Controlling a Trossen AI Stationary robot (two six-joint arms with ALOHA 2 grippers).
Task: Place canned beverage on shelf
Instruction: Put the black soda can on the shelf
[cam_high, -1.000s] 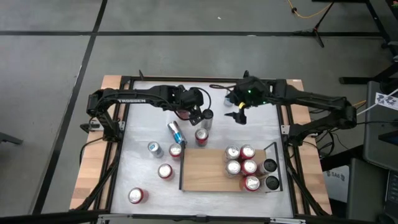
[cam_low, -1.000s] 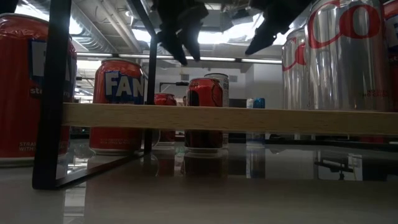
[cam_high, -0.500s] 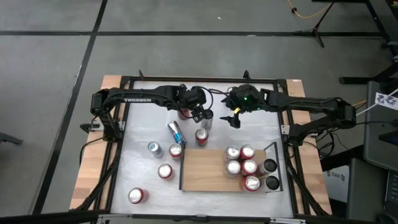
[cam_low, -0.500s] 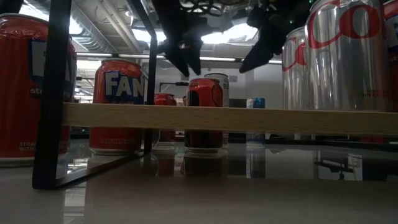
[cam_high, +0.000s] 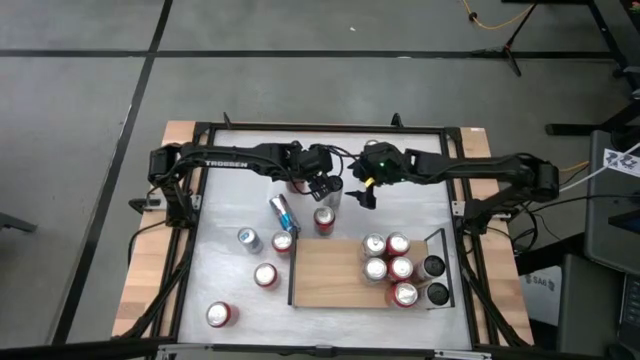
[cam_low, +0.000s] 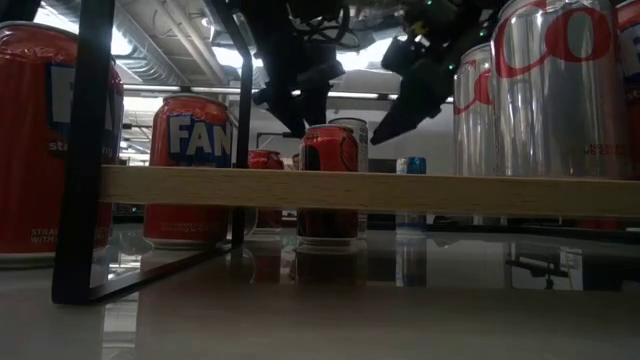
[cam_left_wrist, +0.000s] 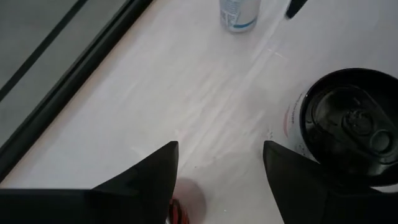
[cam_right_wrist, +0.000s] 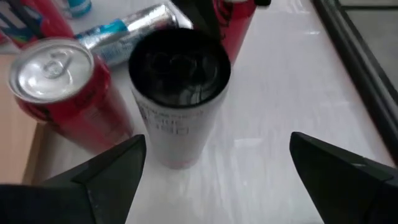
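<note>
The shelf lies well off from both grippers, seven cans standing at one end, the rest of the board bare. The right gripper hangs wide open facing the black-topped white can — an approach, not yet a grasp; it probably must advance until its fingers straddle the can, then close. The left gripper, part-open and empty, hovers just beside that can.

Two dark jointed arms; left arm white TROSSEN lettering; right arm green light, black cables; tapered black fingers.
</note>
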